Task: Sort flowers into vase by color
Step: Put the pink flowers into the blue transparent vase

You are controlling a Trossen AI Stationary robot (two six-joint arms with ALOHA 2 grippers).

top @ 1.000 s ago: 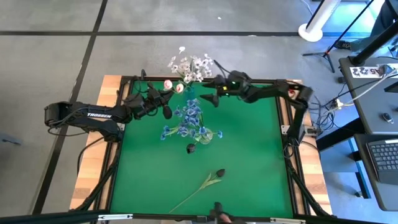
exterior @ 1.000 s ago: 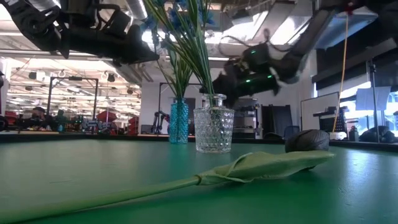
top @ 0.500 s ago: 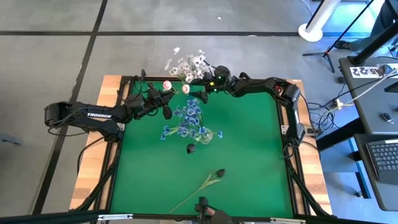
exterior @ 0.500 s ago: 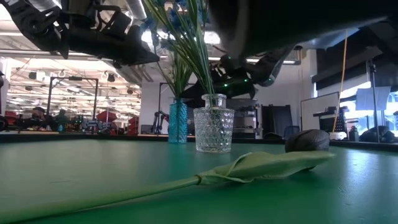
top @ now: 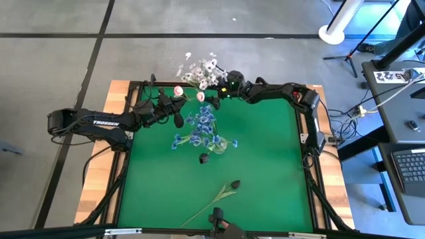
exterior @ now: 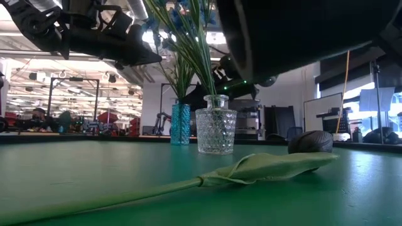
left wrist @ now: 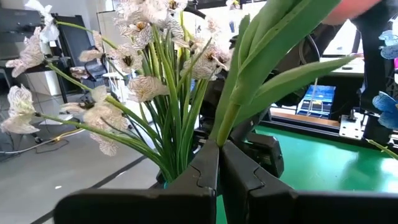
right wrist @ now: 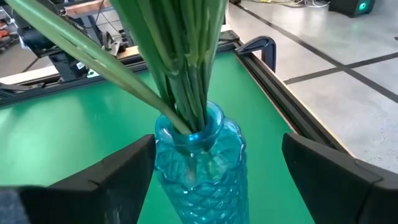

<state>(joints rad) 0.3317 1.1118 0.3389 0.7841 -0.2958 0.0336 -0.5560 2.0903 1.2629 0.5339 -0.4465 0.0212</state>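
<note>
- left pincer point(left wrist: 219, 163) pinches a pink tulip point(top: 178, 90) by its stalk above the green surface point(top: 265, 172), near the far edge
- right pincer point(right wrist: 211, 180) spread around the blue vase point(right wrist: 198, 163) holding white blossoms point(top: 199, 66)
- clear vase point(exterior: 215, 132) mid-surface holds blue blossoms point(top: 202, 126); near-black tulip point(top: 234, 184) lies in front

The desk point(top: 265, 166) wore a matt green cloth-like cover, framed by dark metal rails with bare pale wood showing at the left of the high view. The clear vase point(exterior: 215, 132) looked like cut glass, faceted and glossy; the blue vase point(right wrist: 198, 167) was translucent, shiny and dimpled in texture. The dark tulip point(exterior: 312, 142) had a dull, fabric-like head and soft matt leaves. The left gripper's fingers point(left wrist: 239, 180) were matt black plastic.
</note>
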